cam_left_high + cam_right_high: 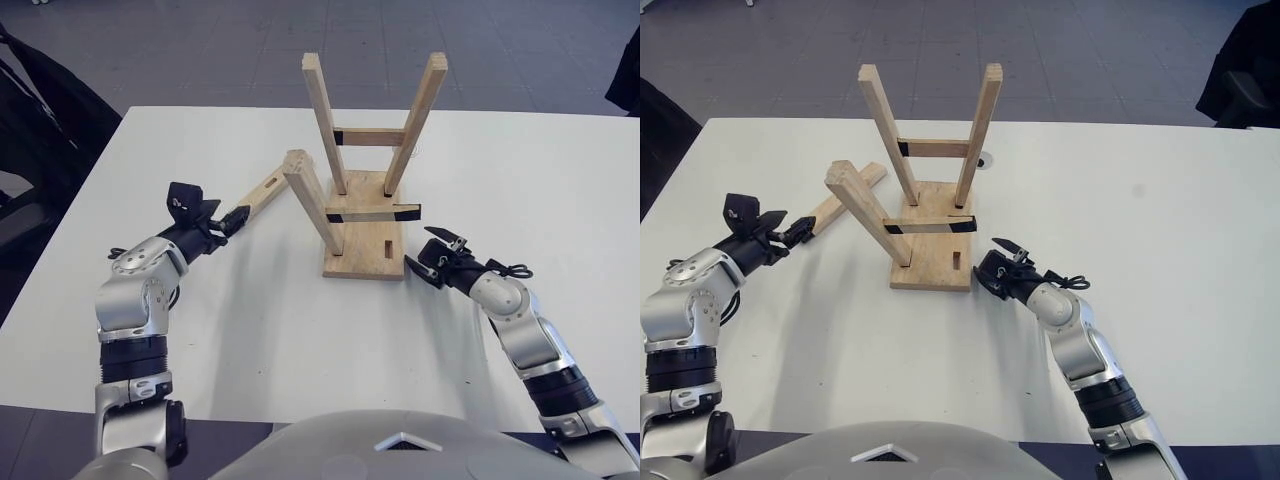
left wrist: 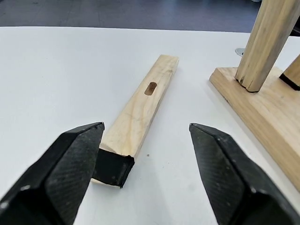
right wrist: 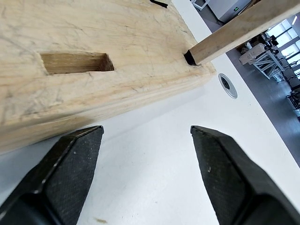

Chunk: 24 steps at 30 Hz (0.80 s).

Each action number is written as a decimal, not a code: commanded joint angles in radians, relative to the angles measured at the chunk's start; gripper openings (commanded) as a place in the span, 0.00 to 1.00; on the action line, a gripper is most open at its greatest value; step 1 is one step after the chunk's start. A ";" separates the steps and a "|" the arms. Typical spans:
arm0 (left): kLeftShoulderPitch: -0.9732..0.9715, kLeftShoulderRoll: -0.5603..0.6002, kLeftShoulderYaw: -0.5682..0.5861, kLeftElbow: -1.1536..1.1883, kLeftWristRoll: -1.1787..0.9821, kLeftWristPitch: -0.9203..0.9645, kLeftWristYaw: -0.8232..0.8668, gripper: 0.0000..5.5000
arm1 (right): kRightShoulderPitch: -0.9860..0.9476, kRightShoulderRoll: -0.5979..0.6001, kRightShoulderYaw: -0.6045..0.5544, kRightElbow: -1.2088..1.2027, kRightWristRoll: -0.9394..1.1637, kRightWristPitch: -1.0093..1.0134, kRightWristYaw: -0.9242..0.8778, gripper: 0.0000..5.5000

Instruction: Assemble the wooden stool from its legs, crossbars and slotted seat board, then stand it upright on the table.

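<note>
My left pincer (image 2: 146, 133) is hanging open, tips just short of the black-taped end of the loose leg (image 1: 262, 190), which is lying flat on the bench (image 1: 520, 170) just left of the seat board (image 1: 365, 258). The board is lying flat w/ three legs (image 1: 415, 125) sticking up from it & one crossbar (image 1: 370, 137) joining the far two, another on the near leg with its right end free. My right pincer (image 3: 146, 129) is sitting open just off the board's near-right corner, beside an empty slot (image 3: 75, 62).

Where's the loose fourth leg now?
In the left eye view, the loose leg lies flat on the table, left of the seat board, its black-taped end at the open left gripper.
</note>
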 commanded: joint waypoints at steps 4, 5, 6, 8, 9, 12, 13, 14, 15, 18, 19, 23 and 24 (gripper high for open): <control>-0.117 0.028 -0.041 0.383 0.062 -0.268 -0.140 0.62 | -0.008 -0.010 0.004 0.011 -0.007 0.003 0.010 0.63; -0.129 0.022 -0.036 0.420 0.062 -0.293 -0.140 0.62 | -0.010 -0.012 0.005 0.011 -0.007 0.002 0.012 0.63; -0.141 0.014 -0.028 0.451 0.057 -0.317 -0.140 0.62 | -0.009 -0.015 0.004 0.011 -0.007 0.001 0.015 0.63; -0.155 0.003 -0.020 0.491 0.053 -0.355 -0.139 0.62 | -0.008 -0.020 0.004 0.011 -0.008 -0.002 0.020 0.63; -0.164 -0.001 -0.018 0.512 0.052 -0.372 -0.136 0.62 | -0.007 -0.021 0.003 0.010 -0.009 -0.003 0.021 0.63; -0.191 -0.004 -0.031 0.593 0.073 -0.423 -0.137 0.62 | -0.001 -0.024 0.000 0.005 -0.009 -0.001 0.024 0.63; -0.200 -0.006 -0.037 0.624 0.081 -0.435 -0.140 0.62 | 0.000 -0.024 0.000 0.004 -0.009 -0.001 0.024 0.63; -0.213 -0.009 -0.043 0.664 0.087 -0.439 -0.143 0.62 | -0.001 -0.024 0.001 0.005 -0.009 -0.002 0.025 0.63; -0.225 -0.011 -0.048 0.697 0.093 -0.444 -0.149 0.62 | -0.003 -0.024 0.002 0.005 -0.009 -0.002 0.026 0.63; -0.267 -0.007 -0.105 0.814 0.155 -0.435 -0.163 0.62 | -0.003 -0.026 0.001 0.001 -0.010 0.000 0.030 0.63; -0.276 -0.005 -0.116 0.842 0.170 -0.438 -0.167 0.62 | -0.002 -0.027 0.001 -0.002 -0.010 0.000 0.030 0.63; -0.298 -0.012 -0.116 0.897 0.179 -0.443 -0.148 0.54 | 0.004 -0.021 -0.003 -0.003 -0.001 -0.002 0.028 0.63; -0.294 -0.015 -0.116 0.893 0.178 -0.439 -0.148 0.51 | 0.006 -0.017 -0.007 -0.005 0.004 0.002 0.026 0.63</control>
